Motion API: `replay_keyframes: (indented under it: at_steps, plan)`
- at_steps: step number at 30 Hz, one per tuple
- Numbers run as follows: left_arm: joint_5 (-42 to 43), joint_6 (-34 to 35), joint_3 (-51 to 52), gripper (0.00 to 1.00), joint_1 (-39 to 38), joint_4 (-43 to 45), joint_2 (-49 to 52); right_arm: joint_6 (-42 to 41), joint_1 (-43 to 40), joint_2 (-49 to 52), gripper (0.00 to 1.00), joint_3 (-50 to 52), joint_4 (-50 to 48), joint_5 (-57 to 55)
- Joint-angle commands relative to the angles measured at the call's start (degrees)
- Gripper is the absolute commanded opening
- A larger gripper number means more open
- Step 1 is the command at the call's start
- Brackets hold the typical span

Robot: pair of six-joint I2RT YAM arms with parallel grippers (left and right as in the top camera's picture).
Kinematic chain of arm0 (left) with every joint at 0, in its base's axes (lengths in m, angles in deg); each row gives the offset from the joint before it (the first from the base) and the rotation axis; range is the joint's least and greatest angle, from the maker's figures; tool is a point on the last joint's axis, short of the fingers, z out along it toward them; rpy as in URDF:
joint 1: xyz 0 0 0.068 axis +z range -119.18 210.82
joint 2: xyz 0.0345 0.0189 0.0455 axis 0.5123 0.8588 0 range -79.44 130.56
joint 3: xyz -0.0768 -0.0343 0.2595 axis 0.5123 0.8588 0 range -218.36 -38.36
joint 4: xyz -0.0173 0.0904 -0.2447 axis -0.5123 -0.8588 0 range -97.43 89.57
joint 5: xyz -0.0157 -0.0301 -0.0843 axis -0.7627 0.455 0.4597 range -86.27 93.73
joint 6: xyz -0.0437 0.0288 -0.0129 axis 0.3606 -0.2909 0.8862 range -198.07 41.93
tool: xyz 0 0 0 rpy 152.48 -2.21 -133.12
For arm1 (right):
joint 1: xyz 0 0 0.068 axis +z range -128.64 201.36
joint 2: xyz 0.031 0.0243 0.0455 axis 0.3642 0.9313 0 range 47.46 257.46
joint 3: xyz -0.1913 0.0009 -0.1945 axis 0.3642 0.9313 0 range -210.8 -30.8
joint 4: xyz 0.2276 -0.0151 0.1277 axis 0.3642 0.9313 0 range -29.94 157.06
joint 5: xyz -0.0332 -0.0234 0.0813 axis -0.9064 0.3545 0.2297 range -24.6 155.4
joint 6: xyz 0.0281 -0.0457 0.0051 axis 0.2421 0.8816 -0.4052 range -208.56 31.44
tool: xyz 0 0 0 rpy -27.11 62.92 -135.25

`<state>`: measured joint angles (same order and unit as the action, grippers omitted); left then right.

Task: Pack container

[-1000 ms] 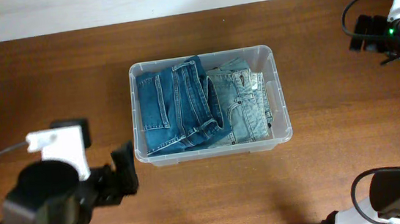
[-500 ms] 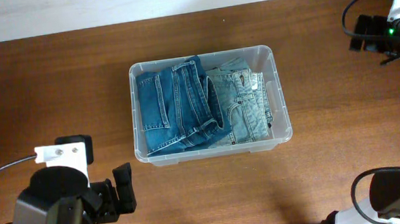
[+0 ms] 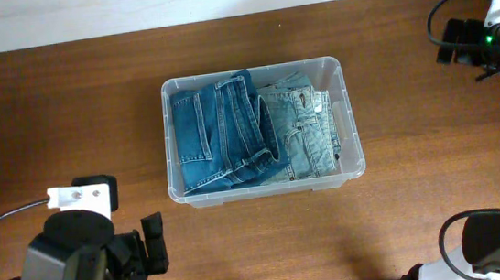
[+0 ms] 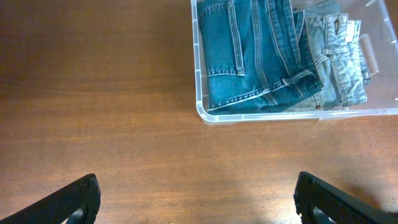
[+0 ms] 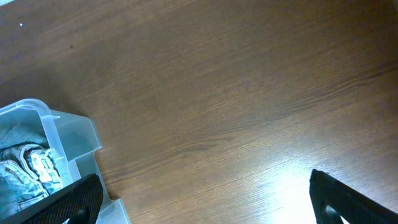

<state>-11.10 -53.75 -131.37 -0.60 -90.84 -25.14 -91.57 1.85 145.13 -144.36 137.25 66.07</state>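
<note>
We see the container (image 3: 256,68) holding dark jeans (image 3: 217,134) beside light jeans (image 3: 309,130), while our left gripper (image 4: 196,190) and right gripper (image 5: 205,183) hang spread wide above the table (image 3: 62,103), grasping nothing

Folded jeans (image 3: 222,133) hide the floor of the container (image 3: 264,190). The left wrist view cuts off the container's right end; the right wrist view catches only one corner of it.

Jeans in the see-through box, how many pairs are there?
2. In the overhead view, a dark blue pair fills the left half of the container; a pale blue pair lies beside it on the right. Others could hide underneath.
</note>
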Motion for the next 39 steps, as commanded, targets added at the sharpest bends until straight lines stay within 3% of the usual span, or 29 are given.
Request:
replay_keyframes:
  at_steps: [1, 10, 19, 25, 33, 39]
  plan:
    - [0.0, 0.5, 2.6, 1.00, -0.3, 1.4, -1.1, -0.4, 0.0, 0.2, 0.98, -0.5, 0.0, -0.3]
    - [0.0, 0.5, 27.3, 1.00, -0.3, 21.0, -13.4, -0.4, 0.0, 0.2, 0.99, -0.5, 0.0, -0.3]
    - [0.0, 0.5, 55.1, 1.00, 0.1, 51.3, -24.2, -0.4, 0.0, 0.2, 0.99, -0.5, 0.0, -0.3]
    - [0.2, 0.5, 66.9, 1.00, 1.2, 67.6, -27.0, -0.4, 0.0, 0.2, 0.99, -0.5, 0.0, -0.3]
    - [2.5, 0.5, 78.4, 1.00, 4.0, 81.9, -31.1, -0.4, 0.0, 0.2, 0.98, -0.5, 0.0, -0.3]
    - [4.9, 0.5, 83.8, 1.00, 6.7, 85.5, -34.6, -0.4, 0.0, 0.2, 0.98, -0.5, 0.0, -0.3]
